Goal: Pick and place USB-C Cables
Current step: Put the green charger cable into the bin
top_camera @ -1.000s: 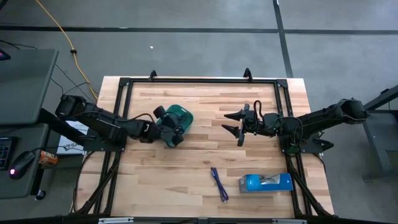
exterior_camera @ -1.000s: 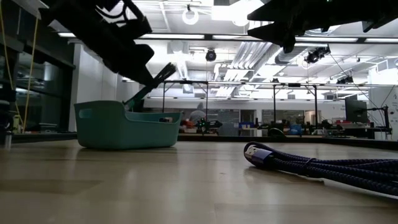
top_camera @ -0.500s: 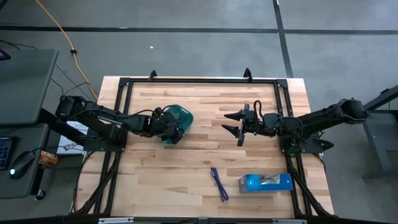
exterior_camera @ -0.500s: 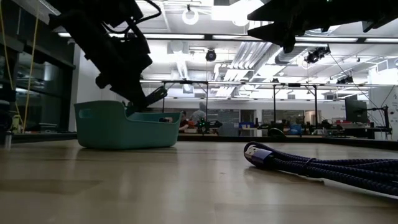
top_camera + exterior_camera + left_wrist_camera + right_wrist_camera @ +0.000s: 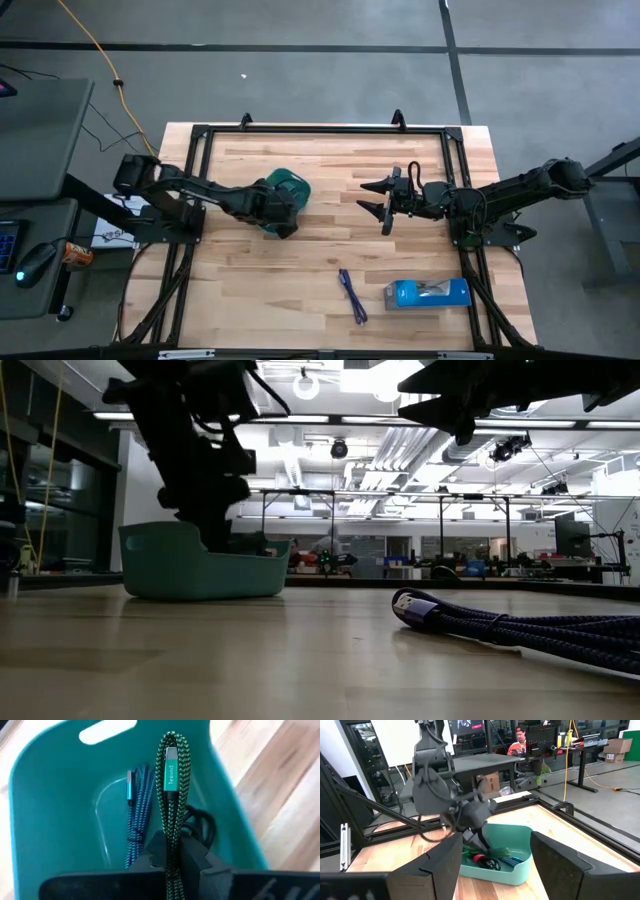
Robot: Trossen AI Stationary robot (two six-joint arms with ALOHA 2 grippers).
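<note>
The green cable [image 5: 170, 780] is a braided, folded bundle in my left gripper [image 5: 172, 855], which is down inside the teal tray [image 5: 40, 785] at the table's left middle [image 5: 292, 184]. The light blue cable [image 5: 136, 810] lies on the tray floor beside it. The dark blue-purple cable [image 5: 352, 295] lies flat on the table near the near edge [image 5: 480, 622]. My right gripper [image 5: 375, 200] hangs open above the table's right middle, touching nothing. My left gripper pinches the green cable's bundle [image 5: 172, 837] between its two fingers, several strands together. The cable runs along the fingers, and its plug end [image 5: 170, 757] sticks out past the fingertips. The fingers come from above into the tray [image 5: 215, 530]. Whether the plug end touches the tray, I cannot tell.
A bright blue box [image 5: 428, 293] lies near the table's near right corner, right of the dark blue-purple cable. A black metal frame [image 5: 320, 130] runs along the table's edges. Bare wood lies between the tray and the right gripper. A person [image 5: 522, 740] sits in the room behind.
My left gripper, shut on the green cable, has tipped from a slant to a steeper one. It has gone down into the teal tray. The right arm has kept still.
</note>
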